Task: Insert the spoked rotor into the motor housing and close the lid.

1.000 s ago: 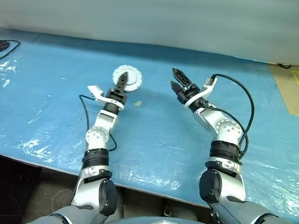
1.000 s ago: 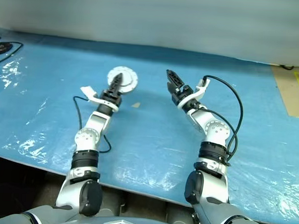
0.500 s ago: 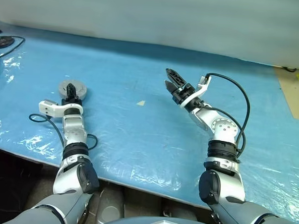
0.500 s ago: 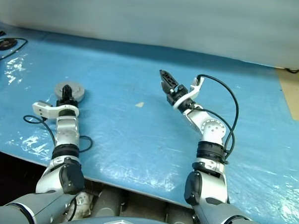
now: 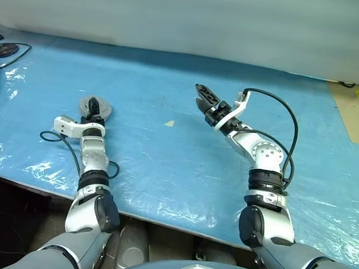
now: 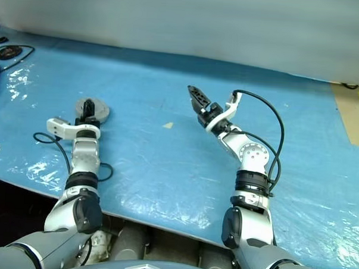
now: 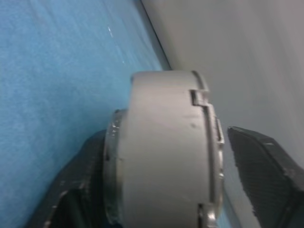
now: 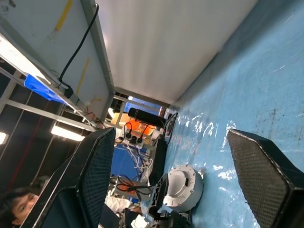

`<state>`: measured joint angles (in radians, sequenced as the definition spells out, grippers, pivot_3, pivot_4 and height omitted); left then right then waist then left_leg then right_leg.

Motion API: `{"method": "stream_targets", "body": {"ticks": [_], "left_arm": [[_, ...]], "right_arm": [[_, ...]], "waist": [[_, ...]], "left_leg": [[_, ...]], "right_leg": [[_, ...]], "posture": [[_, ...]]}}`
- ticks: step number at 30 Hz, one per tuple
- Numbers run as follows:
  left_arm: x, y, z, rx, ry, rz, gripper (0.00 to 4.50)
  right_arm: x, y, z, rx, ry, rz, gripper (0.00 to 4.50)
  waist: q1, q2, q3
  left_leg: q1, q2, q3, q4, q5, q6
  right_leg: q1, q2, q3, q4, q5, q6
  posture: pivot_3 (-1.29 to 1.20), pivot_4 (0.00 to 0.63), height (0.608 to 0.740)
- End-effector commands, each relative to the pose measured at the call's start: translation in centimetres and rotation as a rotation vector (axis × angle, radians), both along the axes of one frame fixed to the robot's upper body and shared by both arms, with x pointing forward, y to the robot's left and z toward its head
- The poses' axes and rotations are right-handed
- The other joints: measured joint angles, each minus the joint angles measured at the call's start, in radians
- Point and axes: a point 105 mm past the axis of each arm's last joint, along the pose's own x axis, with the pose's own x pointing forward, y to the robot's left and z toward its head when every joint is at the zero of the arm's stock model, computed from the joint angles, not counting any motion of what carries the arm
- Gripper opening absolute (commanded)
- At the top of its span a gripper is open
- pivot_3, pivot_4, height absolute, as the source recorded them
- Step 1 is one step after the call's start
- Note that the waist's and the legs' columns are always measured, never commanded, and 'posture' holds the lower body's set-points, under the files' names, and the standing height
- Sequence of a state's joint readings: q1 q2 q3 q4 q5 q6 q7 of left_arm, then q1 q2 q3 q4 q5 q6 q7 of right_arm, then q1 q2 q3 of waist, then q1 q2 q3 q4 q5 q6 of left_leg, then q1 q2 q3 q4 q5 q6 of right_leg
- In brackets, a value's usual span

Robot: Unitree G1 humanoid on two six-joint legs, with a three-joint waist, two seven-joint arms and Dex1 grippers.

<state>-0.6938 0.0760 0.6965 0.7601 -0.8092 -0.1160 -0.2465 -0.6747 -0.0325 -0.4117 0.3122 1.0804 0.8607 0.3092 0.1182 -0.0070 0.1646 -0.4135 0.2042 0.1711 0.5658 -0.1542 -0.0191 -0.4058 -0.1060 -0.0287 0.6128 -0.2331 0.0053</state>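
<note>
Motor housing (image 7: 164,152) between left tool (image 5: 95,106) fingers

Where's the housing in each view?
Left eye: housing on the left part of the table, mid-height.
Right eye: same spot, left part, mid-height.
Left wrist: close up, centre.
Right wrist: small and distant, resting on the sheet.
Shared landmark: blue sheet under it.

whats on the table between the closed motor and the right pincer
Only a small pale scrap on the blue sheet; the rest of that stretch is bare. Both eye views show it, between the closed motor and the right pincer.
</note>
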Motion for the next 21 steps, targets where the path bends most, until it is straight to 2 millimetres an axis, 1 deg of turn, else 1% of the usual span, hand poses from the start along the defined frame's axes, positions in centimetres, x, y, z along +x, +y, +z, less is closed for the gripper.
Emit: {"method": "stream_targets", "body": {"ticks": [1,5,8,9,11,13,14,15,17,18,20,21], "left_arm": [[-0.8,2.6,0.5,0.043,0.032,0.152,4.46],[-2.3,5.3,0.7,0.126,0.077,0.336,4.46],[-3.6,7.1,1.0,0.203,0.117,0.453,4.46],[-3.9,7.4,1.3,0.242,0.121,0.475,4.46],[-4.0,7.5,2.8,0.355,0.088,0.477,4.46],[-3.9,7.2,4.1,0.428,0.042,0.457,4.46],[-3.5,6.6,5.0,0.476,0.0,0.418,4.46],[-3.1,5.5,6.1,0.55,-0.059,0.355,4.46],[-2.3,3.0,7.7,0.654,-0.159,0.213,4.46],[-2.0,1.8,8.1,0.685,-0.192,0.147,4.46],[-1.8,-1.3,8.9,0.812,-0.261,-0.008,4.46],[-1.8,-2.9,9.0,0.87,-0.294,-0.094,4.46]], "right_arm": [[-0.2,-0.2,1.2,-0.003,-0.057,-0.008,3.91],[-0.2,-0.1,0.8,-0.04,-0.06,-0.012,3.91],[-0.3,0.1,0.5,-0.061,-0.063,-0.012,3.91],[-0.3,0.1,0.4,-0.068,-0.064,-0.015,3.91],[-0.1,0.0,0.2,-0.106,-0.073,-0.039,3.91],[0.4,-0.4,-0.3,-0.21,-0.106,-0.111,3.91],[0.6,-0.5,-0.3,-0.274,-0.141,-0.146,3.91],[0.6,-0.5,-0.3,-0.334,-0.184,-0.171,3.91],[0.5,-0.5,0.0,-0.462,-0.29,-0.211,3.91],[0.4,-0.5,0.2,-0.524,-0.349,-0.23,3.91],[0.0,-0.5,0.9,-0.696,-0.515,-0.287,3.91],[-0.3,-0.3,1.2,-0.747,-0.584,-0.296,3.91]], "waist": [[-0.006,0.0,0.0],[-0.024,0.0,0.0],[-0.024,0.0,0.0],[-0.023,0.0,0.0],[-0.021,0.0,0.0],[-0.017,0.0,0.0],[-0.016,0.0,0.0],[-0.014,0.0,0.0],[-0.01,-0.001,0.0],[-0.009,-0.001,0.0],[-0.01,-0.001,0.0],[-0.012,-0.001,0.0]], "left_leg": [[0.001,0.0,0.0,0.0,0.0,0.0],[0.003,0.0,0.0,0.0,0.0,0.0],[0.003,0.0,0.0,0.0,0.0,0.0],[0.002,0.0,0.0,0.0,0.0,0.0],[0.002,0.0,0.0,0.0,0.0,0.0],[0.002,0.0,0.0,0.0,0.0,0.0],[0.002,0.0,0.0,0.0,0.0,0.0],[0.002,0.0,0.0,0.0,0.0,0.0],[0.001,0.0,0.0,0.0,0.0,0.0],[0.001,0.0,0.0,0.0,0.0,0.0],[0.001,0.0,0.0,0.001,0.0,0.0],[0.001,0.0,0.0,0.001,0.0,0.0]], "right_leg": [[0.001,0.0,0.001,0.0,0.0,0.0],[0.002,0.0,0.001,0.0,0.0,0.0],[0.002,0.001,0.001,0.0,0.0,0.0],[0.001,0.001,0.001,0.0,0.0,0.0],[0.001,0.0,0.0,0.0,0.0,0.0],[0.001,0.0,0.0,0.0,0.0,0.0],[0.001,0.0,0.0,0.0,0.0,0.0],[0.001,-0.001,0.0,0.0,0.0,0.0],[0.002,-0.002,0.0,0.0,0.001,0.001],[0.002,-0.002,0.0,0.0,0.001,0.001],[0.002,-0.002,0.0,0.0,0.001,0.001],[0.001,-0.002,0.001,0.0,0.001,0.001]], "posture": [[0.0,0.15,0.74],[0.0,0.15,0.74],[0.0,0.15,0.74],[0.0,0.15,0.74],[0.0,0.15,0.74],[0.0,0.15,0.74],[0.0,0.15,0.74],[0.0,0.15,0.74],[0.0,0.15,0.74],[0.0,0.15,0.74],[0.0,0.15,0.74],[0.0,0.15,0.74]]}}
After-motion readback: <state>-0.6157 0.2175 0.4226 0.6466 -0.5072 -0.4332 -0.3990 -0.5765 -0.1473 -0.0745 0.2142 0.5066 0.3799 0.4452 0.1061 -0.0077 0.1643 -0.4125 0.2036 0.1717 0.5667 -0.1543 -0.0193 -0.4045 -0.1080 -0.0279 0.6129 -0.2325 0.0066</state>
